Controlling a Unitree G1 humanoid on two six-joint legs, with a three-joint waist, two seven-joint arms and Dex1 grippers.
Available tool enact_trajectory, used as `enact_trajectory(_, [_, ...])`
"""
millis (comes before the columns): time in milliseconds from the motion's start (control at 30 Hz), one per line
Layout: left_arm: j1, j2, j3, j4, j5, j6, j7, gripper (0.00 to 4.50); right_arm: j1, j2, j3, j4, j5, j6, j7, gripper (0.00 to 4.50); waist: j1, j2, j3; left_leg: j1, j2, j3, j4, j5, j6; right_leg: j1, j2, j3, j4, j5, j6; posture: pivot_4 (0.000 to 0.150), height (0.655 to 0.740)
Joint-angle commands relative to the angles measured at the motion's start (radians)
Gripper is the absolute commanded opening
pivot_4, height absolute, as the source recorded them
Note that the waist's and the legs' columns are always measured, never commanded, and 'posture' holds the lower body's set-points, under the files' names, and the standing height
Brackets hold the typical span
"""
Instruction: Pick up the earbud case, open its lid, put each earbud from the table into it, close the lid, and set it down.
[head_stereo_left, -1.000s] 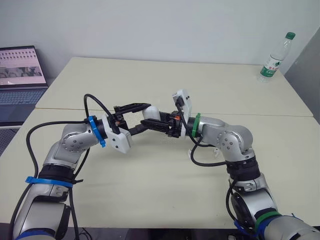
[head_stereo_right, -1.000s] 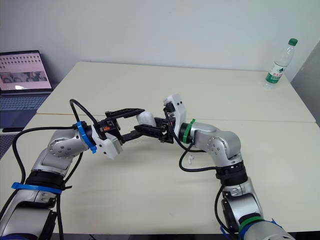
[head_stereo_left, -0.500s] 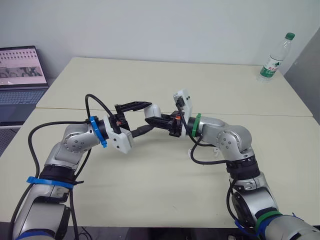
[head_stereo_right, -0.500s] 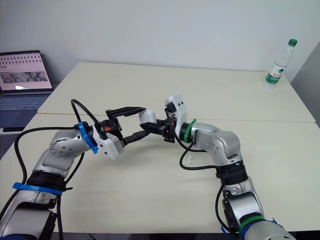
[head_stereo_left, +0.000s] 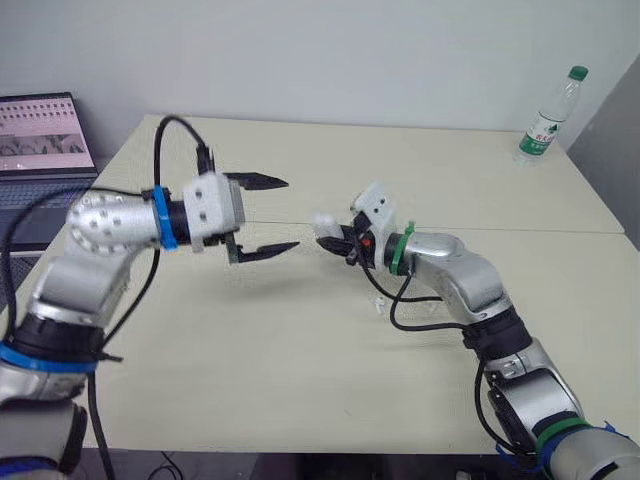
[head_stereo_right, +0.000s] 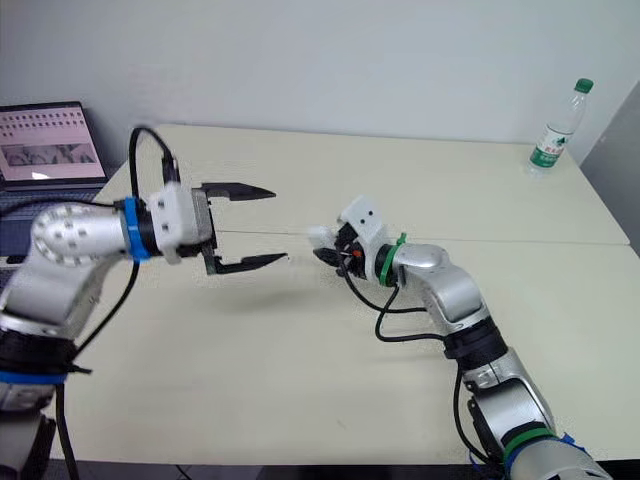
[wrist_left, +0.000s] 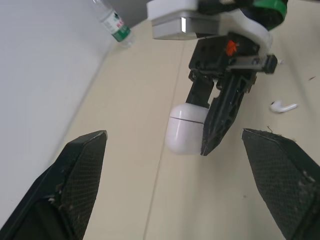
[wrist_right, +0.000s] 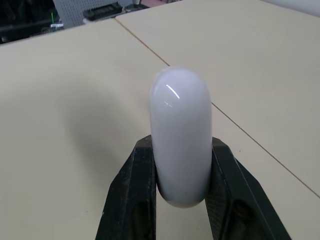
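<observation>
The white earbud case (head_stereo_left: 325, 222) is held just above the middle of the table, with my right gripper (head_stereo_left: 338, 235) shut on it. Its lid looks closed in the left wrist view, where the case (wrist_left: 185, 127) sits between the right gripper's black fingers. In the right wrist view the case (wrist_right: 181, 135) stands upright between both fingers (wrist_right: 137, 175). My left gripper (head_stereo_left: 290, 214) is open and empty, raised to the left of the case and apart from it. One white earbud (wrist_left: 283, 106) lies on the table near the right arm.
A plastic water bottle (head_stereo_left: 548, 115) stands at the far right corner of the table (head_stereo_left: 300, 340). An open laptop (head_stereo_left: 40, 135) sits off the table's left side. A seam (head_stereo_left: 520, 228) runs across the tabletop.
My left gripper has turned and is now clear of the case, with its fingers wide open. The right gripper has closed on the case and has shifted slightly right and down.
</observation>
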Motion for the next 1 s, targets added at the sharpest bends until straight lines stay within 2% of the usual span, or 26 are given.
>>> enact_trajectory(33, [-0.059, 0.010, -0.038, 0.043, 0.018, 0.109, -0.119, 3.58, -0.012, -0.004, 0.024, -0.031, -0.044, -0.065, 0.030, 0.86, -0.001, 0.000, 0.000, 0.000, 0.000, 0.000, 0.000, 0.000, 0.000, 0.000, 0.001, 0.000, 0.000, 0.000, 0.000, 0.150, 0.7400])
enact_trajectory(100, [-0.096, -0.009, -0.060, 0.082, 0.059, 0.130, -0.148, 2.97, -0.019, -0.008, 0.046, -0.038, -0.074, -0.088, 0.044, 0.86, 0.000, 0.000, 0.000, 0.000, 0.000, 0.000, 0.000, 0.000, 0.000, 0.000, 0.001, 0.001, 0.000, 0.000, 0.000, 0.150, 0.7400])
enact_trajectory(300, [-0.178, -0.079, -0.112, 0.235, 0.201, 0.025, -0.222, 2.97, -0.034, -0.004, 0.085, -0.061, -0.149, -0.135, 0.063, 0.86, 0.003, 0.000, 0.000, 0.000, 0.000, 0.000, 0.000, 0.000, 0.000, -0.001, 0.001, 0.001, 0.001, 0.000, -0.001, 0.150, 0.7400])
enact_trajectory(500, [-0.230, -0.144, -0.122, 0.318, 0.277, -0.045, -0.263, 2.97, -0.040, 0.002, 0.111, -0.083, -0.208, -0.161, 0.070, 0.86, 0.004, 0.000, 0.000, 0.000, 0.000, 0.001, 0.000, 0.000, 0.000, -0.001, -0.001, 0.002, 0.001, 0.000, -0.001, 0.150, 0.7400])
enact_trajectory(1000, [-0.251, -0.212, -0.112, 0.345, 0.339, -0.064, -0.295, 2.97, -0.049, 0.044, 0.098, -0.097, -0.239, -0.145, 0.078, 0.86, 0.003, 0.000, 0.000, 0.000, 0.000, 0.001, 0.001, 0.000, 0.000, -0.001, -0.004, 0.002, 0.003, 0.000, -0.001, 0.150, 0.7400])
